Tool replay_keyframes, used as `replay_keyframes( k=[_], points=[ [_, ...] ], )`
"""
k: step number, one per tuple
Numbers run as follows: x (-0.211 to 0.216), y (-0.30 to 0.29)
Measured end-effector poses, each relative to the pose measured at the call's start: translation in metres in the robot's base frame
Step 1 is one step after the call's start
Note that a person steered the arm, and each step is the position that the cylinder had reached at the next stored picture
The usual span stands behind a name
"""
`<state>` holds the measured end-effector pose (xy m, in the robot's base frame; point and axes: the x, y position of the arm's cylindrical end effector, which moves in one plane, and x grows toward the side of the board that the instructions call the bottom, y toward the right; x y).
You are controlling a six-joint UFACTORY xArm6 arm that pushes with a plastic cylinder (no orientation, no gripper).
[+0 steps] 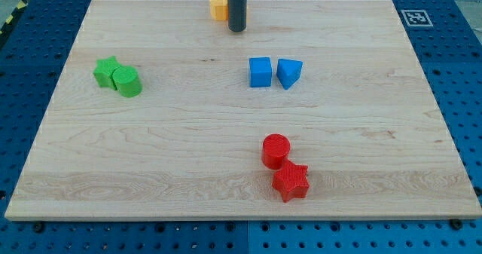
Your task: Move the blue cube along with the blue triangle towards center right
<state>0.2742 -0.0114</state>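
The blue cube (260, 72) sits a little above the board's middle, with the blue triangle (288, 72) close on its right, a narrow gap between them. My tip (237, 29) is near the view's top centre, above and to the left of the blue cube, well apart from it. The rod comes down from the view's top edge.
An orange block (218, 7) stands just left of the rod at the top. A green star (107, 70) and a green cylinder (127, 81) touch at the left. A red cylinder (276, 150) and a red star (290, 182) touch at the bottom centre. The wooden board (376, 133) lies on a blue pegboard.
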Motion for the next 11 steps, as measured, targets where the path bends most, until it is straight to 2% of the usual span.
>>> replay_keyframes(
  k=[1,2,4,5,7,11],
  points=[
    [-0.002,0.0],
    [0.019,0.0],
    [0.09,-0.027],
    [0.108,-0.027],
    [0.093,-0.026],
    [0.113,-0.011]
  ],
)
